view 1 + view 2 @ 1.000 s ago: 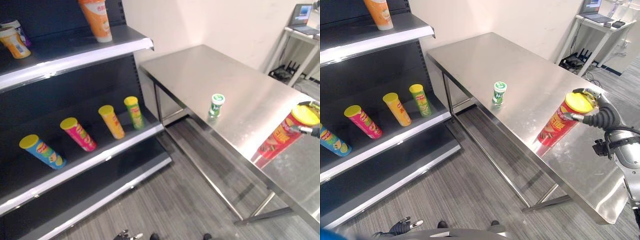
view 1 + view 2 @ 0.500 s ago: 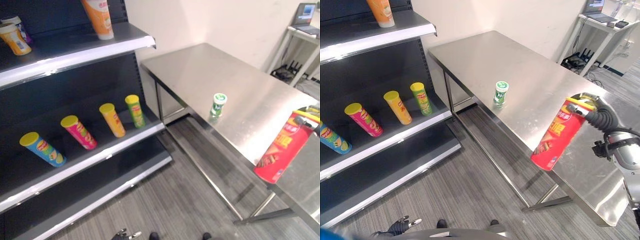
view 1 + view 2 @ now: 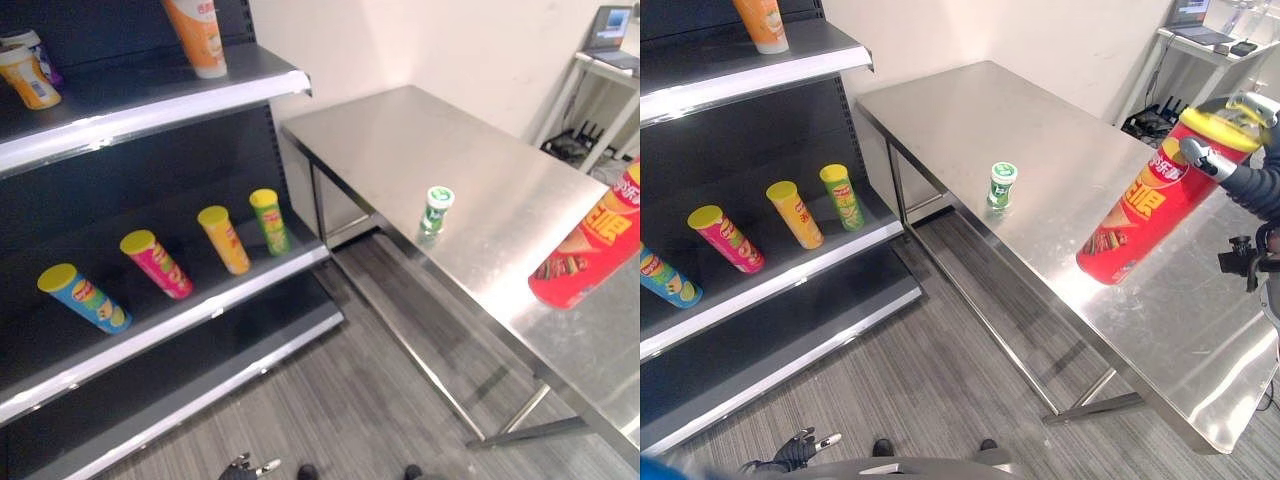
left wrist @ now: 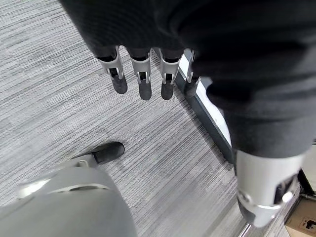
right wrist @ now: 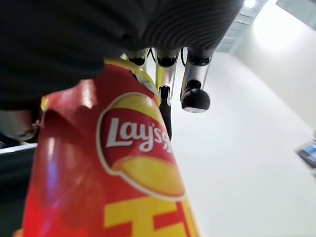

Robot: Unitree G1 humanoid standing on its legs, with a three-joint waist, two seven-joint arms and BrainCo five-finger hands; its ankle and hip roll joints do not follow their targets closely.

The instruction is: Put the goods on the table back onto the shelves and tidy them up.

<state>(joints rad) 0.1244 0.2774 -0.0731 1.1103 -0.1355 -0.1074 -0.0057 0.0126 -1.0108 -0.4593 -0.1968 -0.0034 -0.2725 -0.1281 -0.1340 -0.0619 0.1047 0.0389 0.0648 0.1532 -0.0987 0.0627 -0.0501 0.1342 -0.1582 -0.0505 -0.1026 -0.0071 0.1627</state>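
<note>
A tall red chip can (image 3: 1152,202) with a yellow lid hangs tilted above the steel table (image 3: 1040,150), lifted clear of it, and my right hand (image 3: 1225,165) is shut on its upper end. Up close in the right wrist view the red chip can (image 5: 113,173) has fingers (image 5: 195,84) curled past its top. A small green can (image 3: 1000,185) stands upright near the table's front edge. Low by the floor, my left hand (image 4: 140,74) hangs with straight fingers and holds nothing.
The dark shelf unit's middle board (image 3: 200,310) carries blue, pink, yellow and green chip cans (image 3: 226,240) standing upright. On the top board (image 3: 150,100) stand an orange can (image 3: 198,38) and smaller tubs. A side desk with a laptop (image 3: 610,30) is far right.
My right hand has raised the red can up and to the right, from standing on the table near its front edge to well above the tabletop. The left hand is still.
</note>
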